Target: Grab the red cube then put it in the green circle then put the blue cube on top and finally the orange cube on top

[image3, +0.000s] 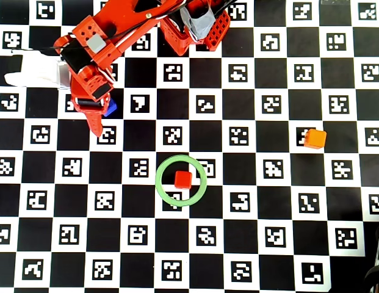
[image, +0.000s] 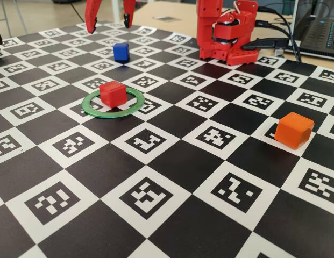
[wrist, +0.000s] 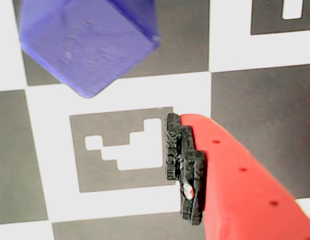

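Red plastic fingers of the gripper (image: 109,20) hang spread apart above the far left part of the checkered bench (image: 172,215) in the fixed view, with nothing between them. The blue cube (image: 121,52) sits on the board just below and slightly right of them, apart from both fingers. In the wrist view the same cube (wrist: 90,40) fills the upper left corner, while one red finger with a black ridged pad (wrist: 184,167) reaches in from the lower right, clear of it. In the overhead view the arm (image3: 101,55) covers most of the blue cube (image3: 111,108), near the far left corner of the bench.

Toward the middle, the red cube (image: 112,93) rests inside the green circle (image: 132,110), upright and flat on the board; from above it (image3: 182,179) lies near the ring's (image3: 162,189) centre.

Well to the right, the orange cube (image: 294,130) stands alone near the right edge, also seen from overhead (image3: 315,138).
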